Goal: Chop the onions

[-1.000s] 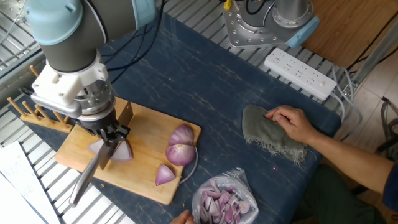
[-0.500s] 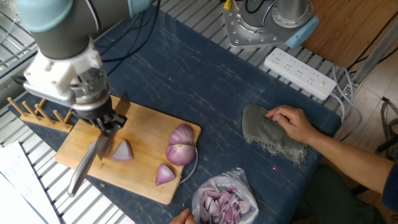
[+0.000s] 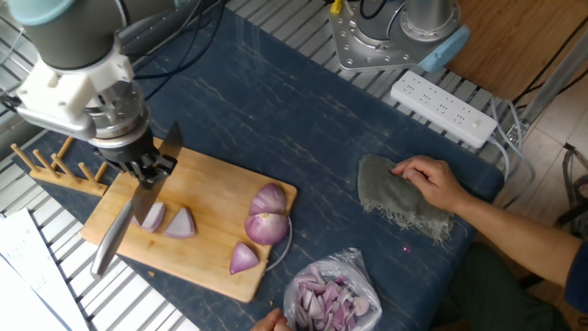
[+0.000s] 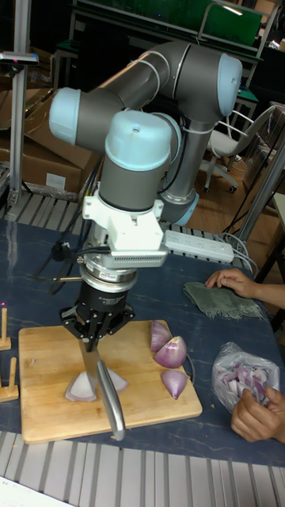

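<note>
Hiding claw tips, knife, onions

A dark blue mottled cloth covers the table, and below and beside it show the bare metal slats of the table top. A white power strip lies near the far edge of the cloth, its cable running off to the right. Beyond it lies a wooden floor. In the tall fixed view the room behind is dim: cardboard boxes are stacked at the left, a dark bench with a green box on it runs along the back, and a white office chair stands on a brown floor at the right.
</note>
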